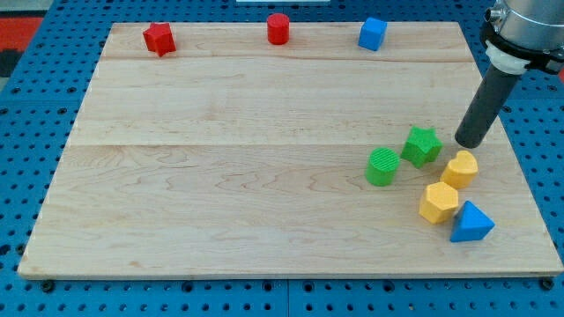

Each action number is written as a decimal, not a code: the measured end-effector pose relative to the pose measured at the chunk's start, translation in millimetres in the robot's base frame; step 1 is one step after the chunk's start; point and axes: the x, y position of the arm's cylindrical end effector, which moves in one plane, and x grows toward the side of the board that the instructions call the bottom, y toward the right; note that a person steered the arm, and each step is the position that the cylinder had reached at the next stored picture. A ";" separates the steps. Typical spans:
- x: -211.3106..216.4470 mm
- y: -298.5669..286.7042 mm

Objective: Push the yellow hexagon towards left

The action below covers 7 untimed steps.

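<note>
A yellow hexagon (438, 202) lies at the view's lower right on the wooden board (220, 176). A second yellow block (460, 168), of rounder shape, sits just above and to the right of it. My tip (467, 142) rests on the board just above that second yellow block and to the right of a green star (422, 145). The tip is apart from the hexagon, about two block widths above it and slightly to the right. A blue triangle (471, 222) touches the hexagon's lower right side.
A green cylinder (382, 166) stands left of the green star. Along the view's top edge of the board are a red star (159, 39), a red cylinder (278, 28) and a blue cube (373, 33). The board's right edge is close to the tip.
</note>
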 end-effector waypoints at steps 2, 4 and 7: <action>0.1 0.0; 0.7 0.0; 25.6 -10.8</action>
